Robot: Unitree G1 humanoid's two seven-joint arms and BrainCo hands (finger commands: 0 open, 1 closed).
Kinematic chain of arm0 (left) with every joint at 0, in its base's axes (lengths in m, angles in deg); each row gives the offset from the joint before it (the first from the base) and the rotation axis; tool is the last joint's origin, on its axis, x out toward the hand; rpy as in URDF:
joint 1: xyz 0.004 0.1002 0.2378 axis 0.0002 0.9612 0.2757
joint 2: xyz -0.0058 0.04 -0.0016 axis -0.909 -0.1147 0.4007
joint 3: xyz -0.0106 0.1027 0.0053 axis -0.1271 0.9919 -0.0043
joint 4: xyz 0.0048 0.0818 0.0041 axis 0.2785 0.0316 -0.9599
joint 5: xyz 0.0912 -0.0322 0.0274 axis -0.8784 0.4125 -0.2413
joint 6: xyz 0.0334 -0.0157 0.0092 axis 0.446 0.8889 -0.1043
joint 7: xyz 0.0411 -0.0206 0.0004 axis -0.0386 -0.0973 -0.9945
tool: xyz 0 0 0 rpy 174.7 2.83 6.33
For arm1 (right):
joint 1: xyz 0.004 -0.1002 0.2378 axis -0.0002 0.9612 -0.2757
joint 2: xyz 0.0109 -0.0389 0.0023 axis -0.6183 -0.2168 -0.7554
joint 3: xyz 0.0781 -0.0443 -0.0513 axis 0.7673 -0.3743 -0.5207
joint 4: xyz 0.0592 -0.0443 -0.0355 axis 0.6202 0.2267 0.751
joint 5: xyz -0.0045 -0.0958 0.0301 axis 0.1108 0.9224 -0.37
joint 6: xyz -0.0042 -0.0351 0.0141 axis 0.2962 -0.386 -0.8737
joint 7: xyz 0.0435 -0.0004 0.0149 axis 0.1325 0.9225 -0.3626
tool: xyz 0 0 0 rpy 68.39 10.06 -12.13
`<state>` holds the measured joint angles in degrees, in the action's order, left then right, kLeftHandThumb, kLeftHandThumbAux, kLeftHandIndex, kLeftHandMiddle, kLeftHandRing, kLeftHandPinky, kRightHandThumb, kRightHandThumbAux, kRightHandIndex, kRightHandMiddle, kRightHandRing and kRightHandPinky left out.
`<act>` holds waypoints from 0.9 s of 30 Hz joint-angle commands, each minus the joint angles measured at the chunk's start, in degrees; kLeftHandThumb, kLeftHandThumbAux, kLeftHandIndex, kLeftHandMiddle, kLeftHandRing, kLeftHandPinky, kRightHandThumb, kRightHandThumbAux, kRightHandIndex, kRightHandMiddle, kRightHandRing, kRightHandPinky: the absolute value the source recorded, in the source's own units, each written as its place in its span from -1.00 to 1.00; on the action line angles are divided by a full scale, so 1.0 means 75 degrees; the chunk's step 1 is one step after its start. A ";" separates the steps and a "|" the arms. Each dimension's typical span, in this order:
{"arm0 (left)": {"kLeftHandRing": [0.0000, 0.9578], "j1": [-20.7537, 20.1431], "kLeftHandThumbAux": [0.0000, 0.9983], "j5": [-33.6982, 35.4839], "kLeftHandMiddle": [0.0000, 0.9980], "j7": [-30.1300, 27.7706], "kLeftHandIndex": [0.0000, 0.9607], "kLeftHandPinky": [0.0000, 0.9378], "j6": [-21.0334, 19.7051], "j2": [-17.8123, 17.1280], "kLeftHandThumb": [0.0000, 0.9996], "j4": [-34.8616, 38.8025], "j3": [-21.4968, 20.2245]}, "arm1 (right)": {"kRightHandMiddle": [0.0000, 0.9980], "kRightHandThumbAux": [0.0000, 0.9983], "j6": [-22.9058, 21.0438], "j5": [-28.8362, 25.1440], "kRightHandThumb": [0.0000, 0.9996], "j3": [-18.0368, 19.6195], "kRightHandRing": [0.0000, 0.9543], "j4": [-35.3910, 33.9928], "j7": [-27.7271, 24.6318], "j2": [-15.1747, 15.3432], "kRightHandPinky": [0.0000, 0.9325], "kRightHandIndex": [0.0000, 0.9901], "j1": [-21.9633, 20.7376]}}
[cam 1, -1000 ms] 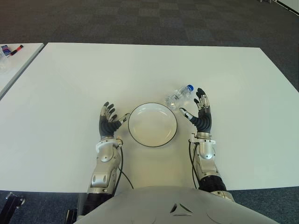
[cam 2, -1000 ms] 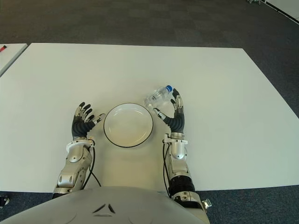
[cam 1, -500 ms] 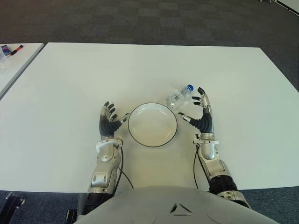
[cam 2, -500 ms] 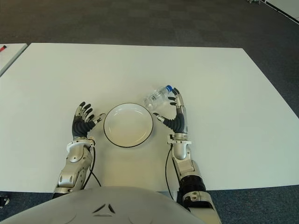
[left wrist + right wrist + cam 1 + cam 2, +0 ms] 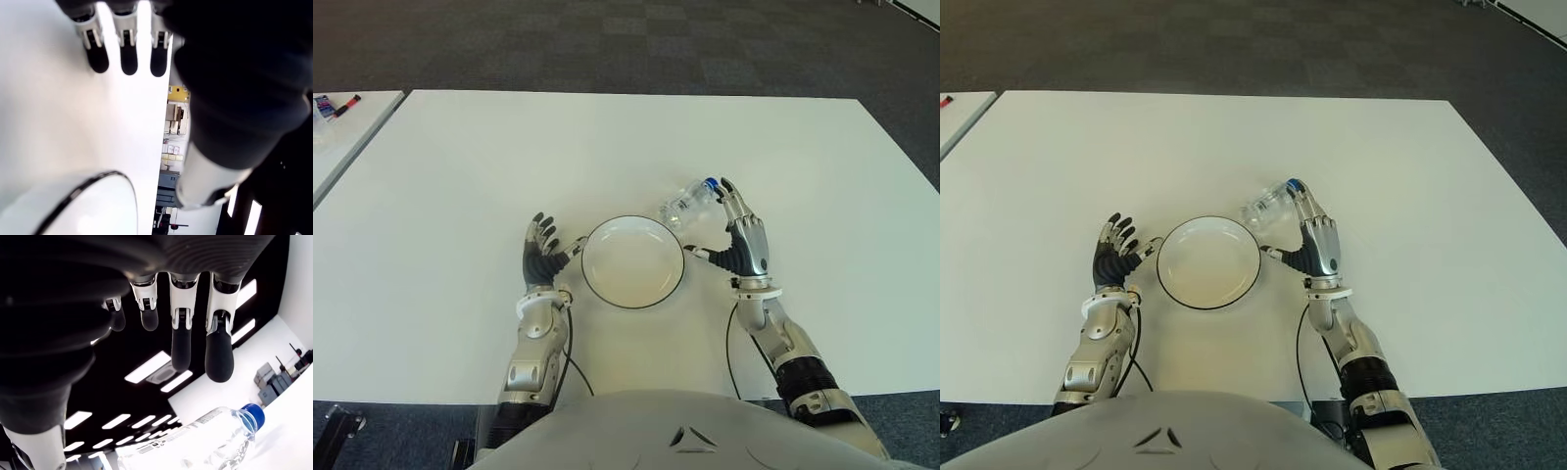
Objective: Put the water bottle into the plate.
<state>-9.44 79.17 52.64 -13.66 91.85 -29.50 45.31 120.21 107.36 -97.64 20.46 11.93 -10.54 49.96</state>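
Left hand (image 5: pixel 544 253) idles open beside the plate (image 5: pixel 633 261) while your right hand (image 5: pixel 741 238) has swung in over the water bottle (image 5: pixel 688 203) lying on the counter (image 5: pixel 460 176), fingers partly curled at the bottle's cap.

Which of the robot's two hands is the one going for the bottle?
The right hand, fingers partly curled beside the lying water bottle; the left hand shows across the plate.

bright even overhead light | table (image 5: pixel 607 147) glares | wrist views blurred close-up
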 commanded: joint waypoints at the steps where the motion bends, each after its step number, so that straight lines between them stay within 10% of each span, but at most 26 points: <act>1: -0.72 -0.0008 0.92 -0.0059 -0.69 0.0053 -0.77 -0.66 -0.0057 0.0517 -1.00 -0.0171 0.0021 | -1.00 0.44 -0.0053 -0.0261 -0.69 -0.0093 -0.65 -0.0013 -0.0113 0.0248 -0.01 -1.00 -0.0112; 17: -0.72 -0.0092 0.92 -0.0065 -0.69 0.0032 -0.79 -0.67 0.0041 0.0516 -1.00 -0.0304 0.0017 | -0.97 0.38 0.0172 -0.1519 -0.55 0.0050 -0.58 -0.0810 -0.1491 0.0818 0.38 -1.00 -0.0300; 27: -0.71 -0.0182 0.93 -0.0004 -0.70 0.0033 -0.80 -0.65 0.0016 0.0583 -1.00 -0.0408 0.0011 | -0.94 0.39 0.0418 -0.1723 -0.61 0.0178 -0.57 -0.1093 -0.1996 0.1276 0.14 -1.00 -0.0710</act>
<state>-10.41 79.12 52.65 -13.12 91.94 -31.02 45.28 122.33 94.66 -96.94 12.72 -2.26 -2.53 46.23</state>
